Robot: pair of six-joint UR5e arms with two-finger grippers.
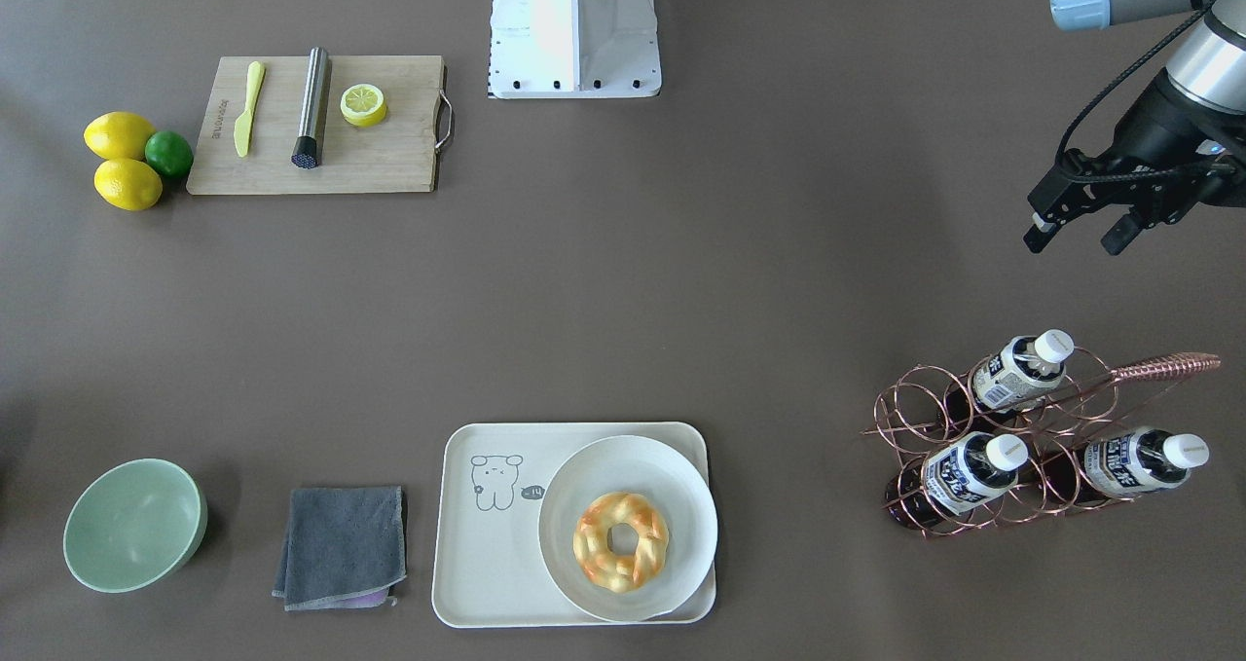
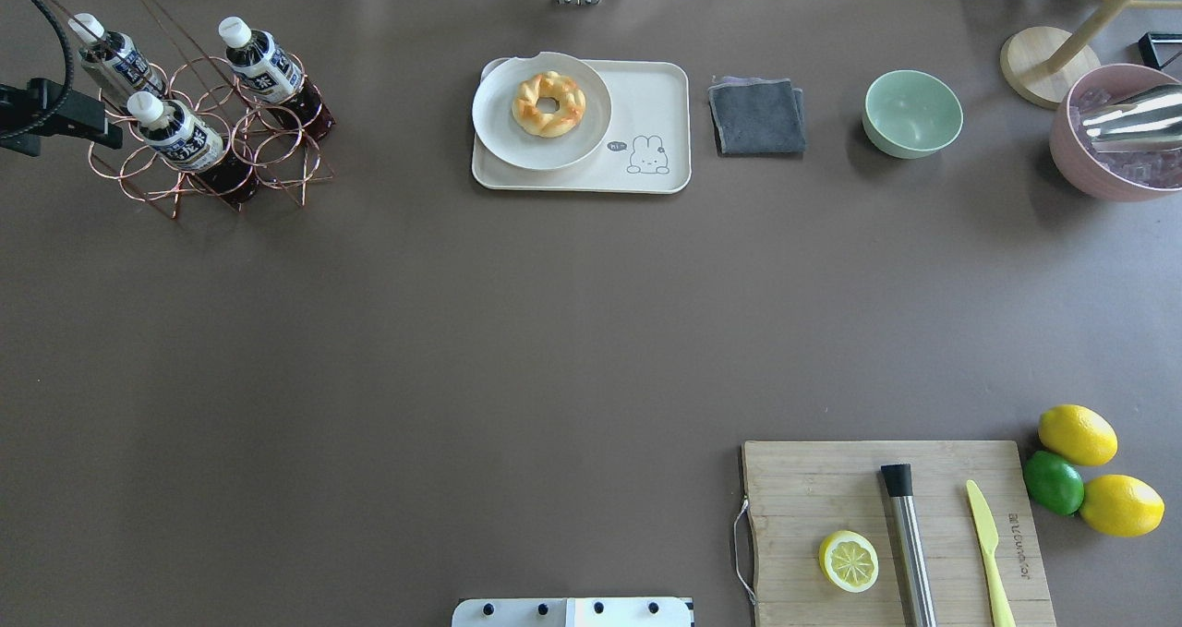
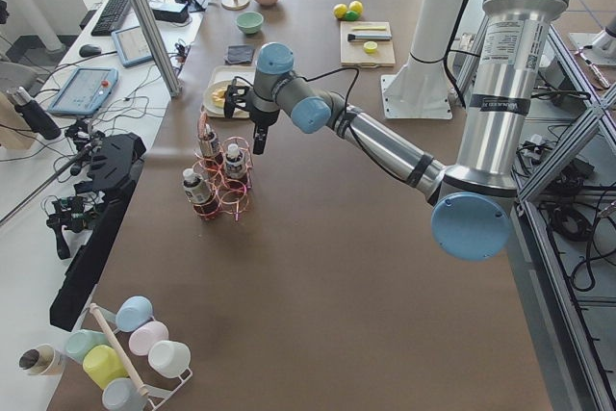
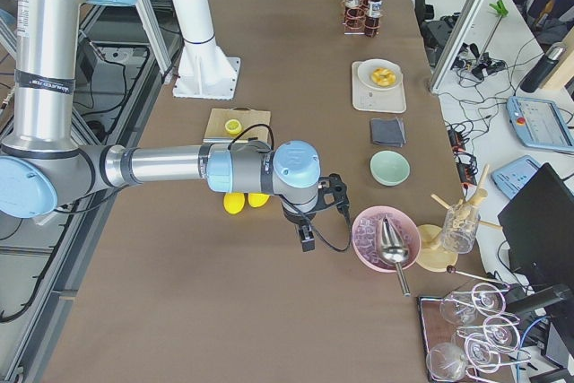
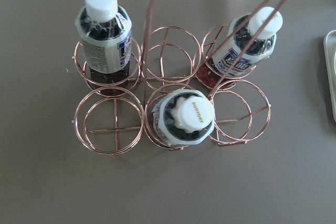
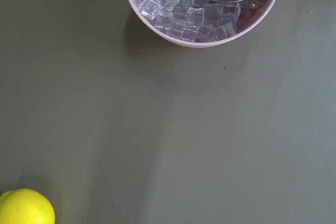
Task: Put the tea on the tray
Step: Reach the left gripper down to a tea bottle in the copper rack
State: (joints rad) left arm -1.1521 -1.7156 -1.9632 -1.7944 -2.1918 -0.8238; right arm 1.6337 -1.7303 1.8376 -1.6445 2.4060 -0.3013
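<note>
Hovering near the rack (image 1: 1168, 363), the left arm's fingers (image 1: 1038, 235) are spread wide and empty, so no tea (image 1: 1017, 369) is grasped or on the tray (image 1: 487, 564) yet.

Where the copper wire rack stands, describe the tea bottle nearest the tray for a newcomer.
Find the copper wire rack on the robot's far left. Three identical white-capped bottles of dark tea sit in it; the tea bottle wanted fills the corner ring closest to the cream-white rounded tray.
</note>
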